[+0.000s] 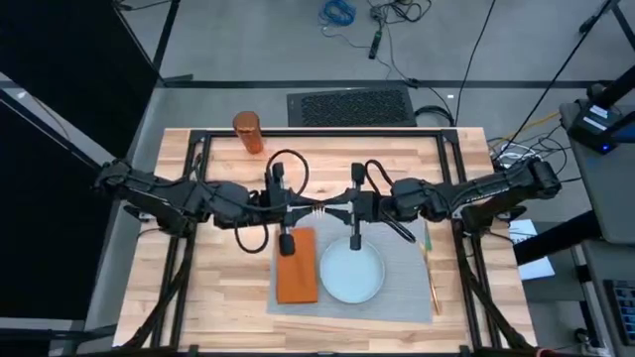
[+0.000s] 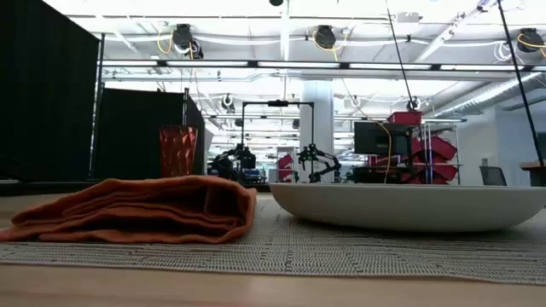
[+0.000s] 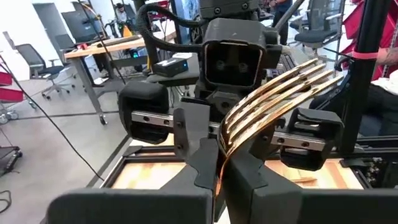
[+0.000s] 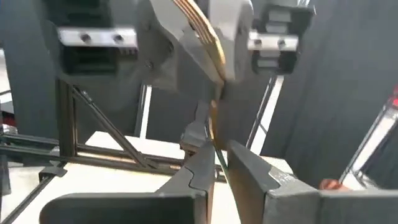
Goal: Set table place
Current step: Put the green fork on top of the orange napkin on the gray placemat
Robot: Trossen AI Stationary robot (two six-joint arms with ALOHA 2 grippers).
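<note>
Light-wood table [image 1: 223, 288]: grey placemat [image 1: 402, 288], orange tumbler [image 1: 248, 132] directly on it.

We see two matte black jointed arms with looping black cables; the left tool [image 1: 298, 212] and right tool [image 1: 335, 212] have angular black fingers on silver rails

An orange napkin [image 1: 297, 266] and pale-blue plate [image 1: 351, 274] are lying on a grey woven placemat [image 1: 402, 283]; a gold fork [image 3: 273, 99] is gleaming above the light-wood desk [image 1: 218, 278].
</note>
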